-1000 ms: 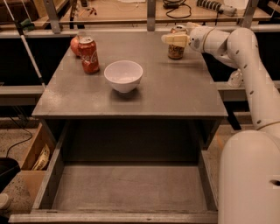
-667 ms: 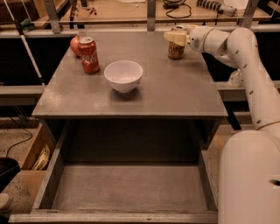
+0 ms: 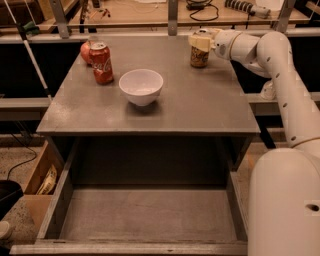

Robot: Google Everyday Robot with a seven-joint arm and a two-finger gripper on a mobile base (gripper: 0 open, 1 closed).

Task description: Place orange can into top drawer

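The orange can [image 3: 199, 56] stands upright at the far right of the grey tabletop [image 3: 190, 100]. My gripper [image 3: 200, 41] reaches in from the right on the white arm [image 3: 280, 65]. It sits around the can's upper side and is shut on it, and its pale fingers [image 3: 195, 42] hide part of that side. The can's base looks to rest on the table. The top drawer [image 3: 145, 215] is pulled fully open below the table's front edge. Its flat grey bottom is bare.
A white bowl [image 3: 141, 86] stands mid-table. A red Coca-Cola can [image 3: 101, 62] stands at the far left with a red round object [image 3: 86, 51] behind it. A workbench with cables [image 3: 150, 10] runs behind the table. The robot's white body [image 3: 285, 200] fills the lower right.
The gripper and the orange can have barely shifted, a touch to the left. The bowl, the red can and the drawer have not moved.
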